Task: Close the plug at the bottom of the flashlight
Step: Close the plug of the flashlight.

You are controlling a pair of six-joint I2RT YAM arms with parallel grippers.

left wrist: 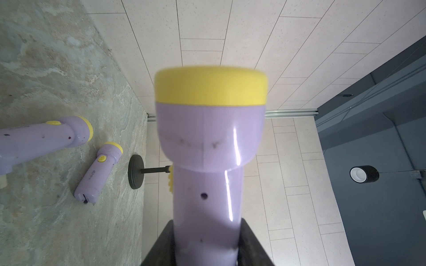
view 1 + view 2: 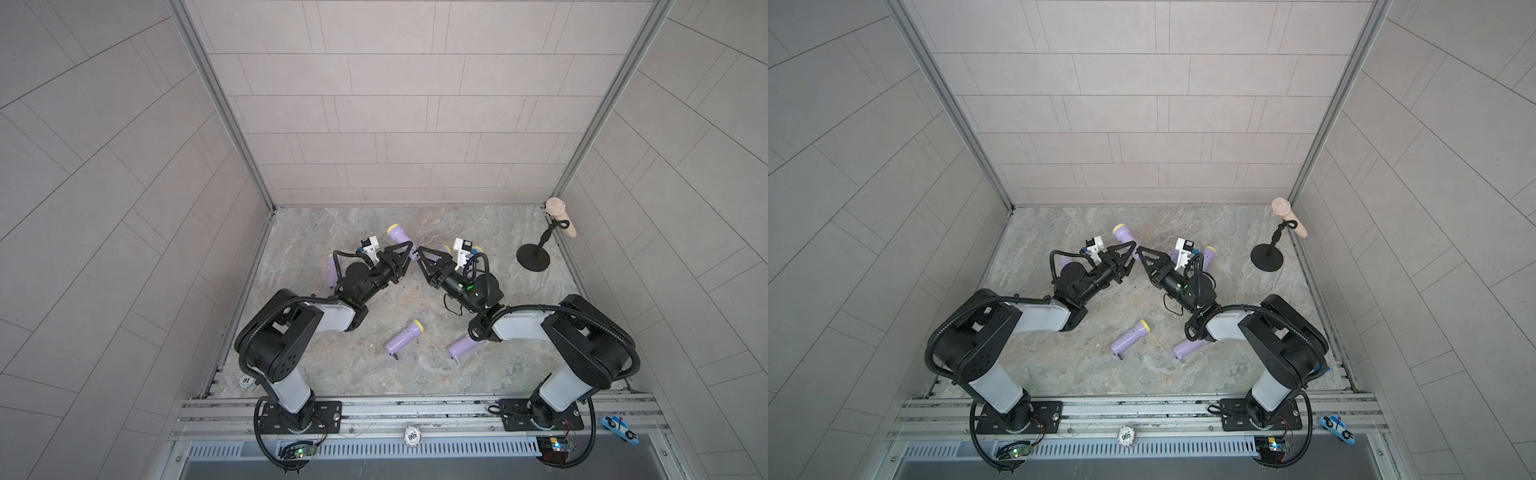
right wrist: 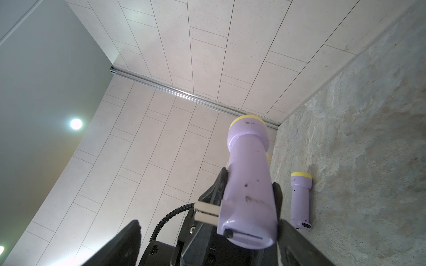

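Flashlight [image 2: 397, 233] base behind left pincer [image 2: 409, 251] from above

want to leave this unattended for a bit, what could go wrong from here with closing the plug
1. The plug prongs stick out sideways from the held flashlight; the open right gripper may push off-line and jam rather than fold them.
2. The left gripper clamps only the smooth body, so a push could twist or slip the flashlight, perhaps dropping it onto the table.

Held flashlight [image 1: 208, 147]: yellow head blurred, base cut off by edge in left wrist view; floor flashlight [image 2: 460, 347]: head hidden under right arm [image 2: 519, 328]
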